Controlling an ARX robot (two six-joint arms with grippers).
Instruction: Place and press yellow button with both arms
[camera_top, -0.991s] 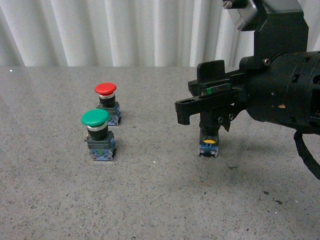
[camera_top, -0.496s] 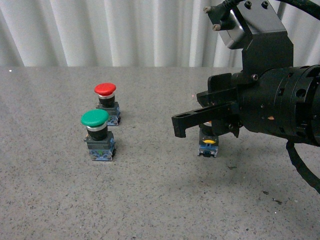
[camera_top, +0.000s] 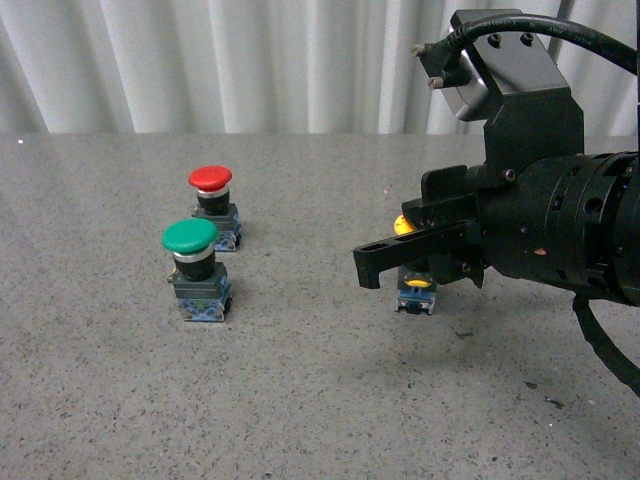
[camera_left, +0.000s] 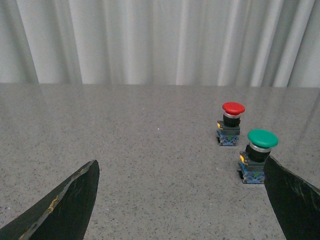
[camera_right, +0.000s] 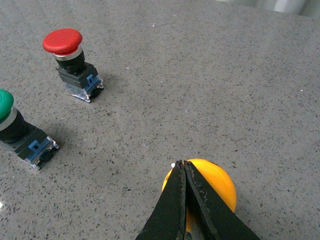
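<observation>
The right gripper (camera_top: 368, 266) is hovering over the yellow button (camera_top: 416, 292), which is standing right of centre on the grey table (camera_top: 300, 400). Its fingers are pressing together above the yellow cap (contact unclear). The left gripper (camera_left: 180, 165) is holding its fingers spread wide. The green button (camera_top: 190, 238) and the red button (camera_top: 211, 179) are standing well to the left.
</observation>
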